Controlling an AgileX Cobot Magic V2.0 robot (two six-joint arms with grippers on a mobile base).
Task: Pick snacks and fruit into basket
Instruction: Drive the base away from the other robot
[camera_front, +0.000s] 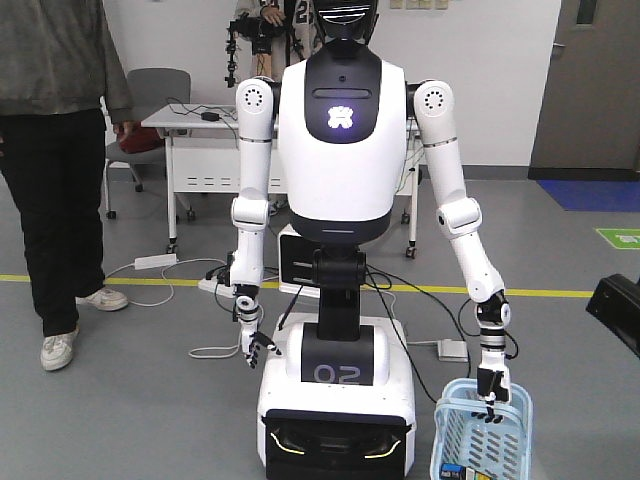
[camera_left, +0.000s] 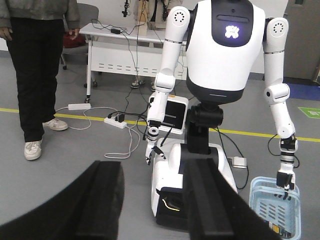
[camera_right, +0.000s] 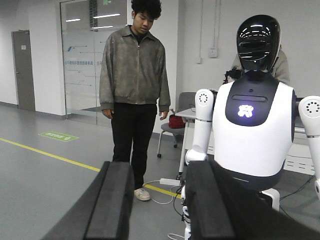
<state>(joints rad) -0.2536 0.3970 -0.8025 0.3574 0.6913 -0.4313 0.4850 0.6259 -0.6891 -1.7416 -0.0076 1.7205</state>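
Pale blue basket (camera_front: 470, 440) on the floor below the hand (camera_front: 488, 385) of a humanoid (camera_front: 340, 150).
I read left jaws and right jaws wide apart, empty.

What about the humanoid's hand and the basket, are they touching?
Not touching. The front view shows the humanoid's hand with its dark fingers hanging loose in front of the basket, not gripping it.

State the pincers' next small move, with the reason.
Probably tilt both arms down to search: left pincer and right pincer stand open and empty, no snacks or fruit can be made out outside the basket, and the basket stands on the floor below the humanoid's hand.
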